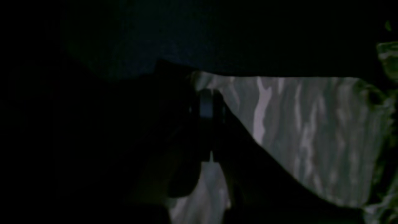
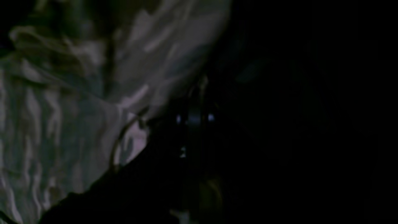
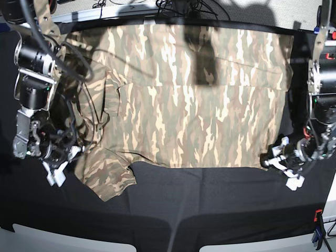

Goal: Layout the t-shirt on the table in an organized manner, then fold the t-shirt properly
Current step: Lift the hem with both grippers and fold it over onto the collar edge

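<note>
Where the near edge of the table (image 3: 173, 220) meets the pale floor, only black cloth, with a red and blue clamp (image 3: 318, 231) at the near corner on the base view's right. Farther in, the t-shirt (image 3: 199, 105) spread flat over the middle and far half of the table, camouflage side up, hem edge toward the base view's right, one sleeve (image 3: 105, 176) splayed toward the near side on that view's left. At the shirt's near corner on the base view's right, the left gripper (image 3: 274, 161) low against the fabric edge; in the left wrist view the left gripper (image 1: 206, 102) dark and blurred, fingers drawn close together over a corner of cloth (image 1: 311, 130), though whether pinched on it cannot be told. Beside the sleeve, at the shirt's edge on the base view's left, the right gripper (image 3: 55, 172) on the fabric, a little above the table; in the right wrist view the right gripper (image 2: 194, 119) lost in darkness next to bunched fabric (image 2: 62, 102), opening and grasp impossible to tell. Beyond the shirt's far edge, a dark shadow across the fabric and tangled cables (image 3: 178, 6) behind the table.
</note>
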Robot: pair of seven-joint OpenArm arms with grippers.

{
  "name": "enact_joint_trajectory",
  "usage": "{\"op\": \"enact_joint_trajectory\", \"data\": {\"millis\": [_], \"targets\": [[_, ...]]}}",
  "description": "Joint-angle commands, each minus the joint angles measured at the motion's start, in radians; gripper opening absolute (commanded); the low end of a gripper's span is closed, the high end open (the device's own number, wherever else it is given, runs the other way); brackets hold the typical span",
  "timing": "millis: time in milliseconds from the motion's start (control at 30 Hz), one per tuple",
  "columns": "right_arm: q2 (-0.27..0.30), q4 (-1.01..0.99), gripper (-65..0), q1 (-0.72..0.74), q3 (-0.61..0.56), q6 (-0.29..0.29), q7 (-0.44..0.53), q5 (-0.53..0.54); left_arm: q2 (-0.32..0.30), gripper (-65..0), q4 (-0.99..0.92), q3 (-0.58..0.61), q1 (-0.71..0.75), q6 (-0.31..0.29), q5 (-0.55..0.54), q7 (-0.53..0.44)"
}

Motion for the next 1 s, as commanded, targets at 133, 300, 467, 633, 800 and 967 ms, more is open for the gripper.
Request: {"op": "enact_joint_trajectory", "data": {"millis": [133, 300, 467, 633, 800, 967], "targets": [[0.017, 0.099, -65.0, 0.015, 0.003, 0.012, 0.013, 0.014, -0.014, -65.0, 0.018, -0.097, -0.037, -0.082, -0.016, 0.100], [0.017, 0.240, -65.0, -0.058, 0.003, 0.029, -0.011, 0.014, -0.014, -65.0, 0.024, -0.100, -0.025, -0.102, -0.018, 0.128], [0.017, 0.410, -65.0, -0.172, 0.003, 0.028, -0.028, 0.014, -0.017, -65.0, 0.160, -0.099, 0.055, -0.102, -0.017, 0.174], [0.017, 0.574, -65.0, -0.293, 0.007, 0.024, -0.056, 0.011, -0.037, -65.0, 0.468, -0.100, 0.215, -0.102, -0.090, 0.274], [0.016, 0.747, -65.0, -0.406, 0.061, 0.021, -0.079, 0.011, -0.081, -65.0, 0.776, -0.100, 0.389, -0.089, -0.172, 0.327], [0.017, 0.897, -65.0, -0.502, 0.184, 0.019, -0.111, 0.094, -0.130, -65.0, 1.023, -0.100, 0.533, -0.024, -0.174, 0.331]]}}
